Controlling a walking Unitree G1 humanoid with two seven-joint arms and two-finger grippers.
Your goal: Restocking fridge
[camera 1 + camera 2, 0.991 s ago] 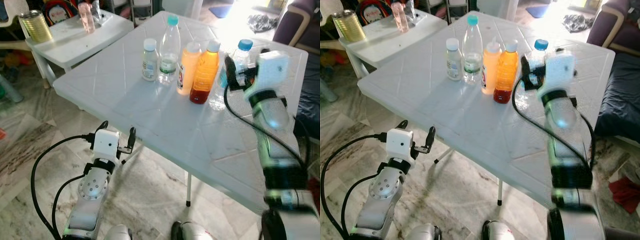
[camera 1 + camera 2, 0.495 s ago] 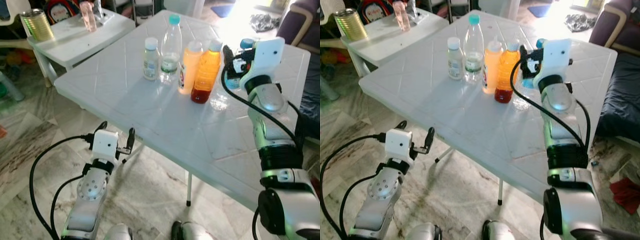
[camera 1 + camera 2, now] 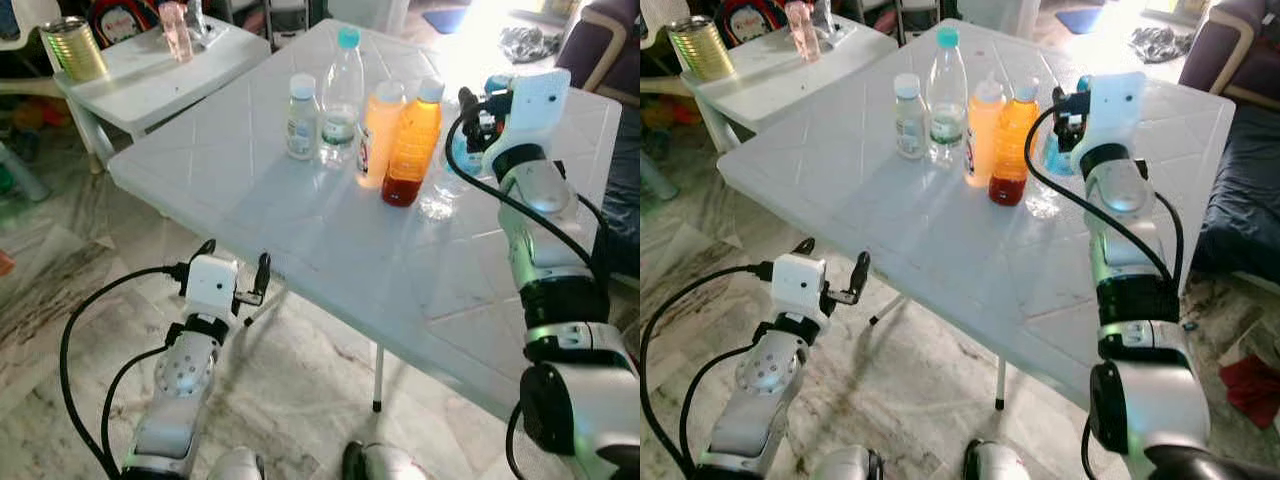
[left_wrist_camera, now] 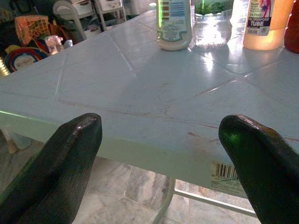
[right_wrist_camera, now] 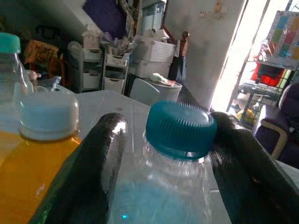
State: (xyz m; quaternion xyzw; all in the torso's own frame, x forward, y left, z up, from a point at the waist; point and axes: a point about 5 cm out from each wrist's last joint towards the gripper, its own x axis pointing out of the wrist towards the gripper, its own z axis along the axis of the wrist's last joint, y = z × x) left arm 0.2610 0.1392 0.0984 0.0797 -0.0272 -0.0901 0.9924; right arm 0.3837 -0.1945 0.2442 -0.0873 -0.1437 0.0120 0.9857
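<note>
Several drinks stand in a row on the white plastic table (image 3: 300,225): a small white bottle (image 3: 299,118), a clear bottle with a teal cap (image 3: 341,100), a pale orange bottle (image 3: 377,135), an orange juice bottle (image 3: 410,145) and a clear blue-capped bottle (image 3: 442,185). My right gripper (image 3: 478,103) is at that last bottle's top. In the right wrist view its fingers (image 5: 100,158) straddle the blue cap (image 5: 180,128), open, one finger against the cap. My left gripper (image 3: 234,264) is open just in front of the table's near edge, holding nothing.
A smaller white side table (image 3: 150,85) at the back left carries a tin can (image 3: 72,48) and a pink bottle (image 3: 177,28). A dark sofa (image 3: 622,150) stands to the right. The table's leg (image 3: 378,378) stands on a marble floor.
My right gripper has moved forward along the table to the blue-capped bottle and now straddles its cap. The left arm has stayed put.
</note>
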